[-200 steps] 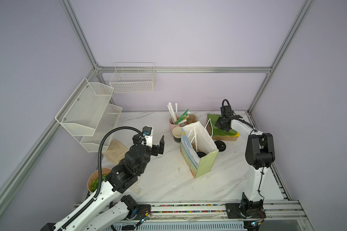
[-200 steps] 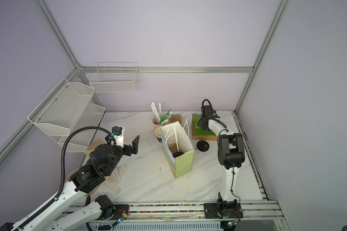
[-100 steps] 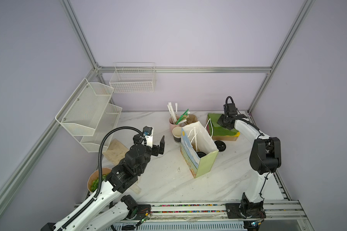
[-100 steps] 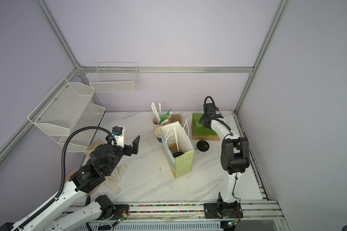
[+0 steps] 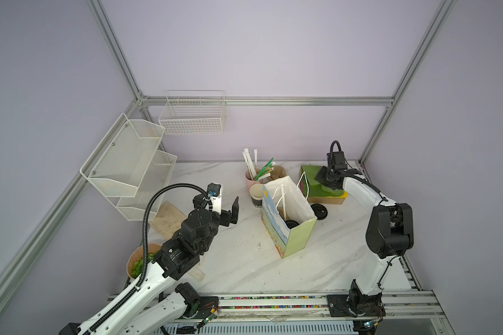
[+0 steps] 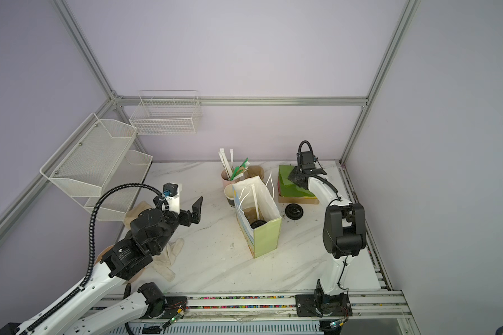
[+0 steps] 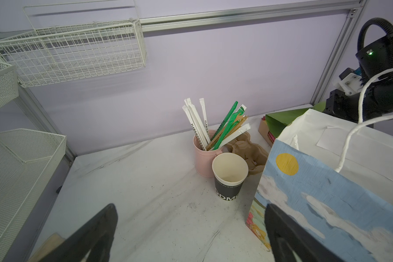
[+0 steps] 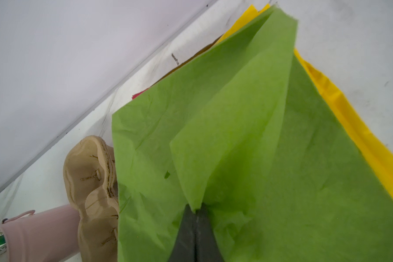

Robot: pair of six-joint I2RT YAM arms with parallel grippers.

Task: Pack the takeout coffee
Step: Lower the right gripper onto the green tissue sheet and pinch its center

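The takeout coffee [image 5: 291, 224] [image 6: 258, 224] stands deep inside the open paper bag [image 5: 298, 237] [image 6: 266, 239] at mid table. Only its round black lid shows. A like black cup without a lid [image 5: 256, 195] [image 7: 229, 177] stands just left of the bag. My left gripper [image 5: 230, 213] [image 7: 189, 207] hovers open and empty left of that cup. My right gripper [image 5: 327, 178] [image 8: 196, 209] is at the back right, shut on a corner of the top green tissue sheet [image 8: 236, 136] [image 5: 317, 181], which is lifted off the stack.
A pink cup of straws [image 5: 251, 179] [image 7: 204, 154] and a brown pulp carrier [image 5: 278, 172] [image 8: 93, 181] stand behind the bag. A loose black lid [image 5: 319, 211] lies right of it. Yellow sheets [image 8: 361, 136] lie in a cardboard box [image 5: 327, 198]. White wire shelves [image 5: 128, 162] hang at the left.
The right arm's elbow has swung right and toward the front while its gripper stayed at the green sheets. The left arm has barely moved.
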